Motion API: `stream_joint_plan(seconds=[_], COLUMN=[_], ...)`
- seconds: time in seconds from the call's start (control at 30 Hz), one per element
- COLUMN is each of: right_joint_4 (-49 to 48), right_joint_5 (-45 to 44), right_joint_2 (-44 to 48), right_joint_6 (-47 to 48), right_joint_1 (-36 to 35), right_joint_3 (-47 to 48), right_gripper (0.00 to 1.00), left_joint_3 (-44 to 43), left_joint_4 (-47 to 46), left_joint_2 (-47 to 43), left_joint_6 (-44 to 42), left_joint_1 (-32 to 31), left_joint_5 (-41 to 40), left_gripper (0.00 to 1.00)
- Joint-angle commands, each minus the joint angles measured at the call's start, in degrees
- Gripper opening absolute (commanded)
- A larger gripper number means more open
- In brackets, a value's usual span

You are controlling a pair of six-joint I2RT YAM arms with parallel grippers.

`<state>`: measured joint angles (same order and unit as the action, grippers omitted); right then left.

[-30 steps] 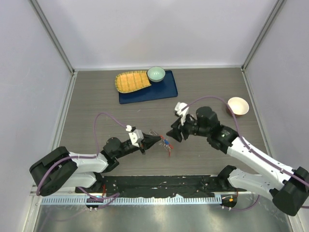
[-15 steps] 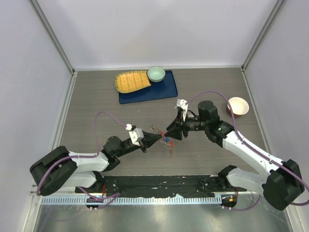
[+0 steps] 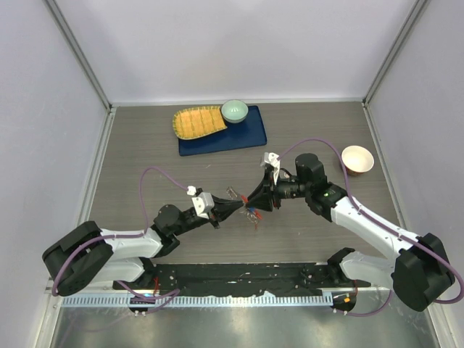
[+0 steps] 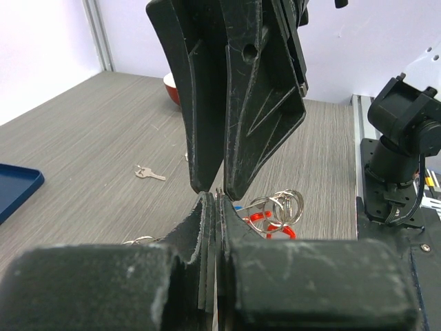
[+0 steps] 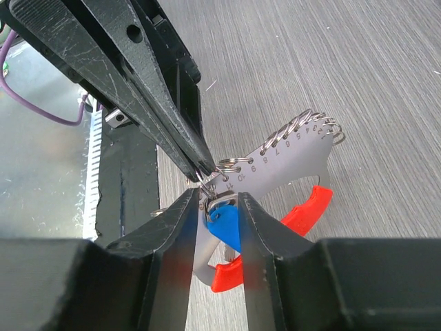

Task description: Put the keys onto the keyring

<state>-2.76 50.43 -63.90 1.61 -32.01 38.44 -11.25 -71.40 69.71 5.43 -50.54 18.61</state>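
Note:
The keyring (image 5: 289,157), a grey numbered metal plate with several small rings and a curved red tag (image 5: 304,212), hangs between both grippers well above the table (image 3: 145,145). My left gripper (image 4: 217,196) is shut on one thin ring of it; its tip also shows in the right wrist view (image 5: 202,165). My right gripper (image 5: 217,195) is closing around the blue key's head (image 5: 229,225), right below the left gripper's tip. In the top view both tips meet at the bunch (image 3: 250,212). I cannot tell the red-headed key from the red tag.
A bare silver key (image 4: 149,173) and other loose rings (image 3: 232,194) lie on the table behind the bunch. A blue tray (image 3: 246,134) with a yellow basket (image 3: 197,122) and green bowl (image 3: 234,110) stands at the back. A red bowl (image 3: 357,158) sits at right.
My right gripper has swung left and down until its tips reach the key bunch at the left gripper's tip. The left arm has barely moved.

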Motion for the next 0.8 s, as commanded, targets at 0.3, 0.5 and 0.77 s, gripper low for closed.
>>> stream_joint_plan(seconds=[0.3, 0.5, 0.77], right_joint_4=[-6.55, -7.26, 16.45], right_joint_5=[4.76, 3.71, -8.93], right_joint_2=[-1.14, 0.53, 2.47], right_joint_6=[-0.82, -0.82, 12.00], right_joint_1=[0.19, 0.19, -1.47], right_joint_3=[-0.73, -0.91, 9.01], right_gripper=[0.20, 0.01, 0.01], left_joint_3=[-2.99, -2.73, -2.54], left_joint_4=[-9.90, -9.90, 13.74], left_joint_2=[-1.86, -0.55, -9.31], left_joint_6=[0.19, 0.90, 0.90], left_joint_1=[0.09, 0.09, 0.09], left_joint_5=[0.81, 0.99, -2.17], left_gripper=[0.00, 0.00, 0.51])
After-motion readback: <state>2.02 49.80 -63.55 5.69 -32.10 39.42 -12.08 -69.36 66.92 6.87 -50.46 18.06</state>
